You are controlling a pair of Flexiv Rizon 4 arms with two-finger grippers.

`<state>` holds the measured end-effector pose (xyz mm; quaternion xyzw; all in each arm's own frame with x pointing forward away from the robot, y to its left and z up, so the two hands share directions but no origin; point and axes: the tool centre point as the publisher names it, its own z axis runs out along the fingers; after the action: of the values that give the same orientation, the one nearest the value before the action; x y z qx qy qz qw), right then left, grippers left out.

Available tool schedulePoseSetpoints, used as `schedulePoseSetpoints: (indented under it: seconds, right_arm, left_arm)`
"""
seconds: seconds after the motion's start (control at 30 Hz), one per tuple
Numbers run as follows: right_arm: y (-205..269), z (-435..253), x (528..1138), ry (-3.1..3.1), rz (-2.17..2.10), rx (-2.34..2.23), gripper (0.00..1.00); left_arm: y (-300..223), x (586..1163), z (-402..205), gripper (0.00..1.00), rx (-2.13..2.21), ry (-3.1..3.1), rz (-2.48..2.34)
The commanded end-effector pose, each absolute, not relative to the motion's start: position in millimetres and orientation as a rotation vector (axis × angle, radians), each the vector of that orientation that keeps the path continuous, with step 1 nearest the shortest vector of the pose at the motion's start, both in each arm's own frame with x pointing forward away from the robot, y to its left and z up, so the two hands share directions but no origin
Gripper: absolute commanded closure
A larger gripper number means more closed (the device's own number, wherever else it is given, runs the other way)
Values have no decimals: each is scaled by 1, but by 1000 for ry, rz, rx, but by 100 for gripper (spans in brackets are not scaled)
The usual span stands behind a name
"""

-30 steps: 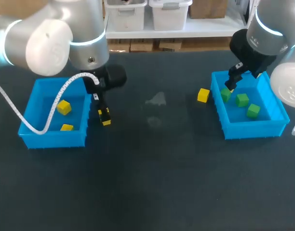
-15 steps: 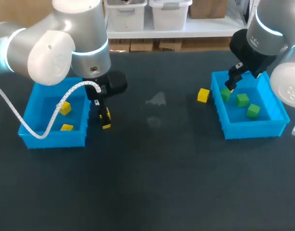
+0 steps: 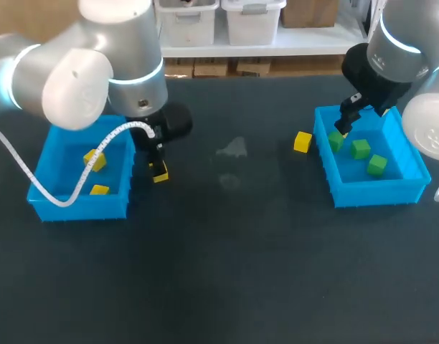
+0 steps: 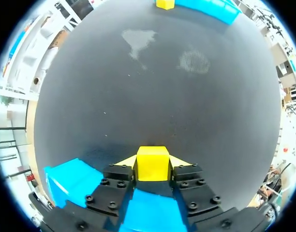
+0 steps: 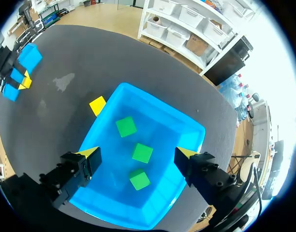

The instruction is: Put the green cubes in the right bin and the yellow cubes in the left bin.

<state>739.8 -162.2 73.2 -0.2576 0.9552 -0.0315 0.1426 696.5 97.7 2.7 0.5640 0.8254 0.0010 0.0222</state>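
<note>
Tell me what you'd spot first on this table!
The small yellow cube pinched in the left arm's jaws, right by the bright blue plastic left bin. Then another small yellow cube lying alone on the dark table, beside the matching right bin holding three green cubes.

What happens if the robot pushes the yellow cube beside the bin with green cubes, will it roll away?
Probably not. The yellow cube sits on a flat face on the table, so it would likely slide, not roll. A matching cube squeezed in the left pincer looks square and undented, so it is probably stiff.
</note>
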Motion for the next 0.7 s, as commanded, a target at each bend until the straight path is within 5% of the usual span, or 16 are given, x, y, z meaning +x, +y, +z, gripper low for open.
schedulePoseSetpoints:
  seconds: [0.03, 0.4, 0.7]
  right_arm:
    - [-163, 73, 738, 2752, -92, -741, 0]
    - [-163, 73, 738, 2752, -92, -741, 0]
    - [-163, 73, 738, 2752, -92, -741, 0]
  left_arm:
    - [97, 701, 15, 100, 1706, 2553, -17]
    - [103, 737, 80, 100, 1392, 2564, -83]
    - [158, 743, 103, 100, 1208, 2615, -52]
